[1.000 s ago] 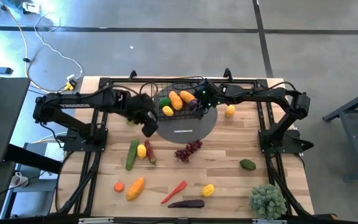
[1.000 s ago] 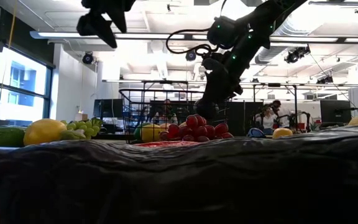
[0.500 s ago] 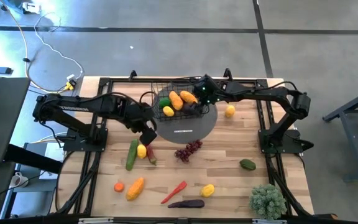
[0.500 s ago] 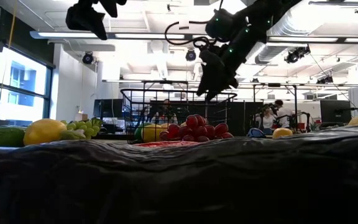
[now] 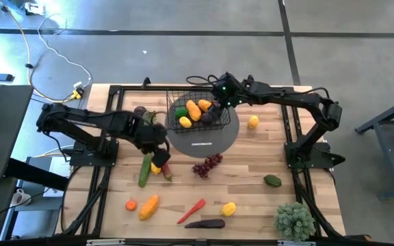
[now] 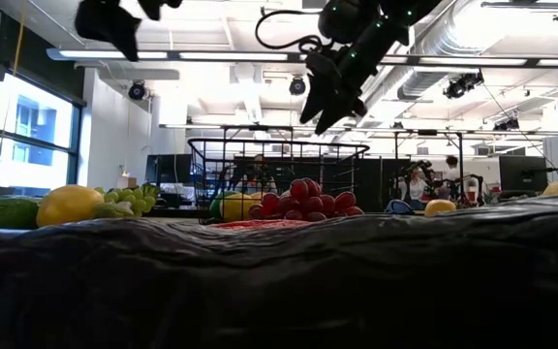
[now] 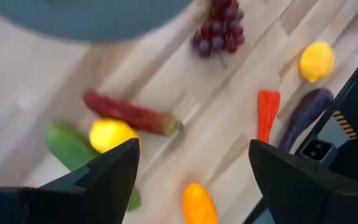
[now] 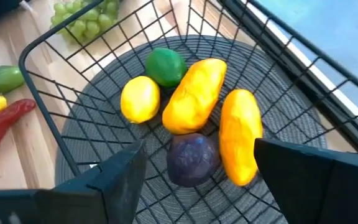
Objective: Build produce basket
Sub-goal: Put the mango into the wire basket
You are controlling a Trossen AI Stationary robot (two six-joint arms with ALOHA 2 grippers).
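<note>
Hovering open-jawed, left gripper (image 5: 160,156) seemingly above lemon (image 5: 156,165), right gripper (image 5: 219,93) over basket (image 5: 172,109).

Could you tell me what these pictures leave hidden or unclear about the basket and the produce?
- Low view: the basket contents are mostly screened by the red grapes and the dark eggplant in front.
- High view: the lemon is partly covered by the left tool.
- Left wrist view: the cucumber is blurred and cut off by that tool's finger.

A robotics lab or workshop: bare concrete floor (image 5: 183,48), exposed ceiling ducts (image 6: 473,34), strip lights (image 6: 211,55), loose cables (image 5: 46,48), people at benches (image 6: 419,184) behind the wooden table (image 5: 245,198).
</note>
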